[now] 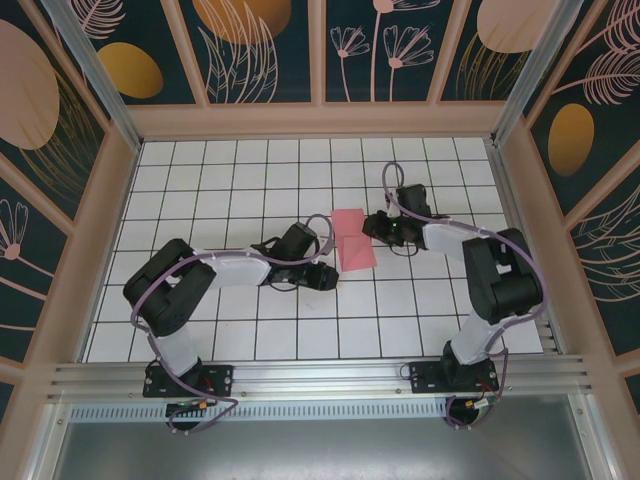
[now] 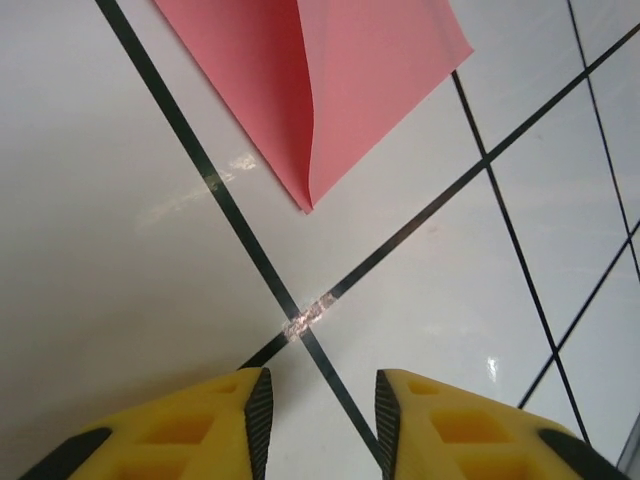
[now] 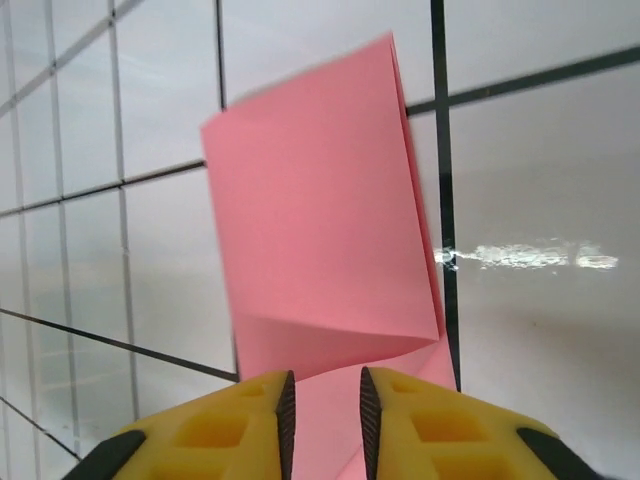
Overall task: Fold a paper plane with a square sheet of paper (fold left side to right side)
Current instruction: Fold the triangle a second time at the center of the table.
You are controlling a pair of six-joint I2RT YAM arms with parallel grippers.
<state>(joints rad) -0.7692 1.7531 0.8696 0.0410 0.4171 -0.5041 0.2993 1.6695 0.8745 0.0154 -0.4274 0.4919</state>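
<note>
Square sheet of paper (image 1: 352, 240): salmon-pink and folded into a smaller creased shape. It lies near the middle of the white gridded tabletop (image 1: 240, 180), between my two pincers.

Paper, form: a squarish part on the far side and a pointed part on the near side, with one flap lying over another along a diagonal crease.

Left pincer (image 2: 322, 420): my yellow fingers (image 2: 215, 425) with black pads stand a narrow gap apart, with nothing between them. Beneath them two black grid lines (image 2: 310, 320) cross.

Left pincer and paper: the paper's pointed corner lies ahead of my fingertips, clear of them.

Right pincer (image 3: 322, 420): the fingers stand slightly apart and the paper's pink surface shows in the gap. I cannot tell whether the pads touch it.

Overhead view: my left pincer sits just beside the paper's near-left edge, my right pincer just beside its far-right edge.
</note>
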